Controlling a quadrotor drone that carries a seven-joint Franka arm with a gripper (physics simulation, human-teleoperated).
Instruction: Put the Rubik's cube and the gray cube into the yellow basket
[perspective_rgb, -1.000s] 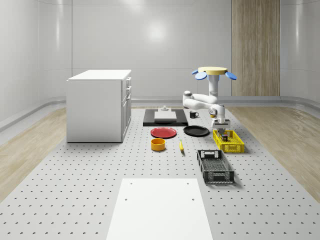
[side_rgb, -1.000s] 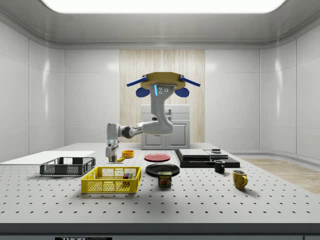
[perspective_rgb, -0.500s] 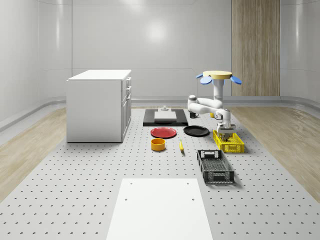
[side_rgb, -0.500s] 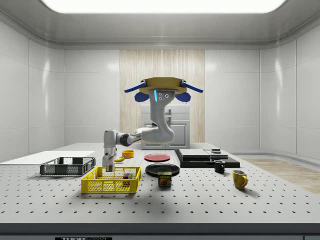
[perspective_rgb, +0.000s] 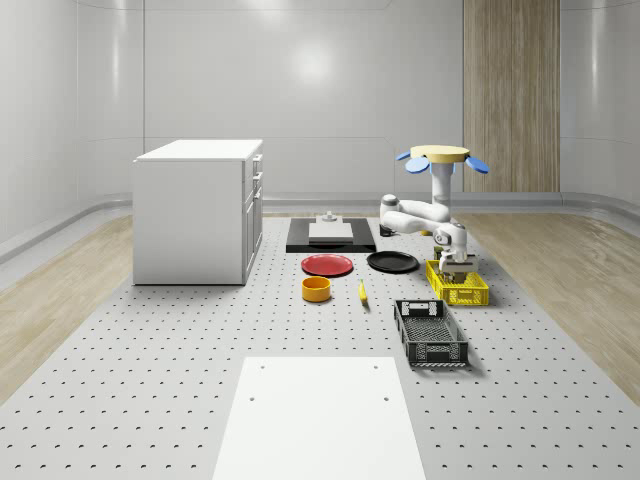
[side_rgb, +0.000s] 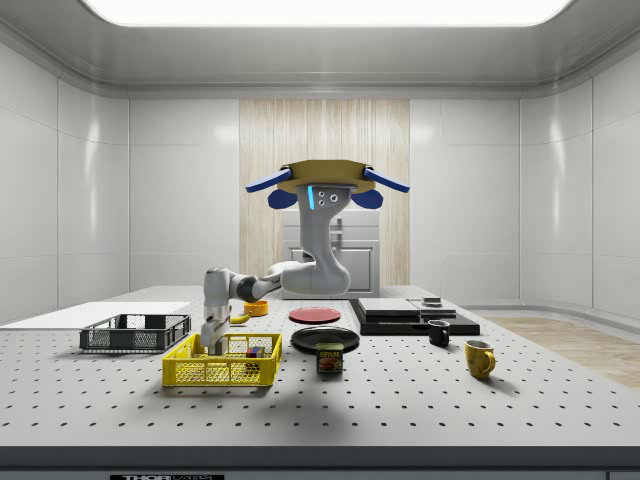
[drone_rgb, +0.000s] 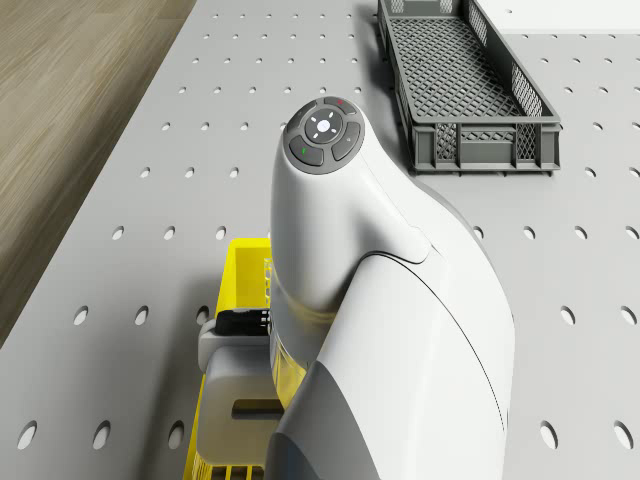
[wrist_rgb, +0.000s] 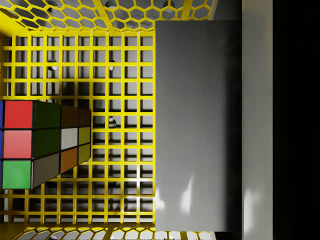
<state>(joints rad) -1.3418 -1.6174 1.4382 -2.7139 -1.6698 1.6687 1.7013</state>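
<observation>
The drone hovers in the right middle of the whole-scene view, above the table, just behind the yellow basket. Its arm bends down, and the gripper is lowered inside the basket at the end nearer the black crate. In the wrist view, the Rubik's cube lies on the basket's grid floor. The gray cube is very close to the camera, apart from the Rubik's cube. I cannot tell whether the gripper is grasping this 1 gray cube or has released it.
</observation>
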